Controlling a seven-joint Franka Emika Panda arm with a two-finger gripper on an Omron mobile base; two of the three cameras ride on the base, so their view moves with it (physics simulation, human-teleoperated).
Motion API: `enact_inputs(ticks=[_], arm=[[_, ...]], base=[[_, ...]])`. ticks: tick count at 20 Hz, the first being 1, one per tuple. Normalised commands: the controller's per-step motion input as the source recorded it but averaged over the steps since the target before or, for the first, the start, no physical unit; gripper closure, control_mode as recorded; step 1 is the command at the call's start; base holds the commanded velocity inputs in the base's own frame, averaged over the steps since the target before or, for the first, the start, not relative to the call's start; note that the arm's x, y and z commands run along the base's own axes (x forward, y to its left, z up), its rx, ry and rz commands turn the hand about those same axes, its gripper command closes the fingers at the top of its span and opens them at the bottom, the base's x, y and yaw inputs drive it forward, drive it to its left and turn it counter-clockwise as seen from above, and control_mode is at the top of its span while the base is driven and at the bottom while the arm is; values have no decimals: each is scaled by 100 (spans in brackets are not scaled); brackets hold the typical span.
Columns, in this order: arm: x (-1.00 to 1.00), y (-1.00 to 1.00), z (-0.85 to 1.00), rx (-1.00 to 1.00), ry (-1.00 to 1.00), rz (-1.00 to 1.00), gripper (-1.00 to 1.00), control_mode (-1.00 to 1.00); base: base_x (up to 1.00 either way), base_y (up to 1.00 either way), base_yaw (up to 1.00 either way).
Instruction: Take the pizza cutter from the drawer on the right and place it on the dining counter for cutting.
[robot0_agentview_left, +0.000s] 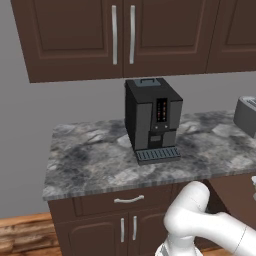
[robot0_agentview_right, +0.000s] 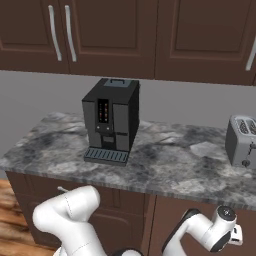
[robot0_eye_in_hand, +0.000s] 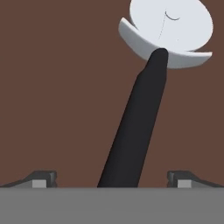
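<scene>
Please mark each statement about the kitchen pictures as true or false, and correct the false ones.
1. A black coffee machine stands on the wall counter. True.
2. The pincer is shut on the pizza cutter. False: its tips stand wide apart, on either side of the dark handle.
3. A grey toaster sits on the counter, to the right of the machine. True.
4. The upper cabinet doors hang open. False: they are closed.
</scene>
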Motion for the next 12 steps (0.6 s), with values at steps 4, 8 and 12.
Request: enact_inputs(ticks=[4, 8, 12], arm=[[0, 0, 0, 0, 0, 0, -100, -100], [0, 0, 0, 0, 0, 0, -100, -100], [0, 0, 0, 0, 0, 0, 100, -100]], base=[[0, 0, 0], [0, 0, 0], [0, 0, 0]])
